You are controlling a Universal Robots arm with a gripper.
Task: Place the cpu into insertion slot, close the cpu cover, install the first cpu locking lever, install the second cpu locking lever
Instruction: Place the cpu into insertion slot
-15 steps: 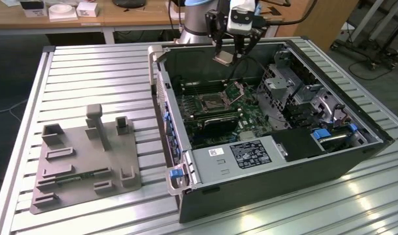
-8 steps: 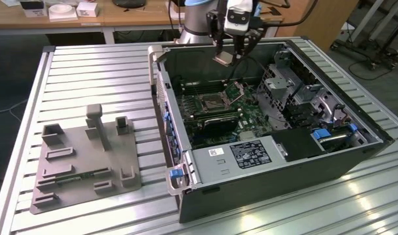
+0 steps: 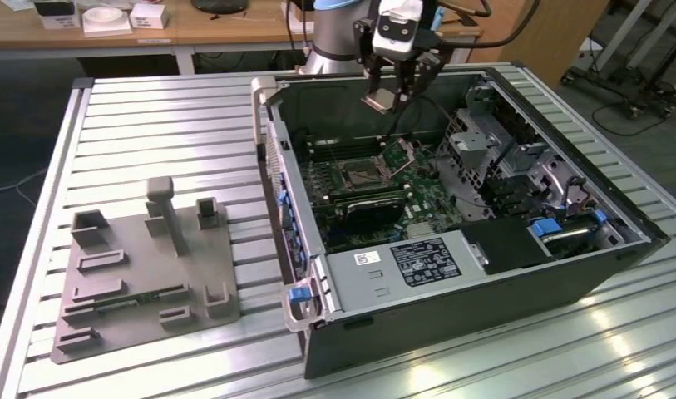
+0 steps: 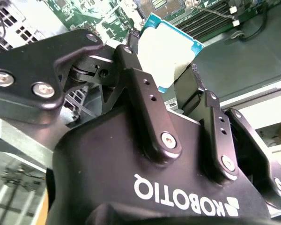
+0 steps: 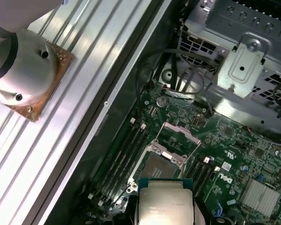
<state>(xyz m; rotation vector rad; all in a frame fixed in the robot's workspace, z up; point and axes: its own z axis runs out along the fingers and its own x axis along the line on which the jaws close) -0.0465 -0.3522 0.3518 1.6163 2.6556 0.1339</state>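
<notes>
The exterior view overlooks the ribbed aluminium bench (image 3: 149,116) from above; my wrist views, close in, share the green motherboard (image 5: 234,140) (image 4: 70,11).

Slatted metal table (image 3: 149,125), computer case (image 3: 460,320), grey fixture (image 3: 138,274)

in the second wrist view, end effector fingers (image 4: 145,96) hide part of the cpu (image 4: 171,47).
</notes>
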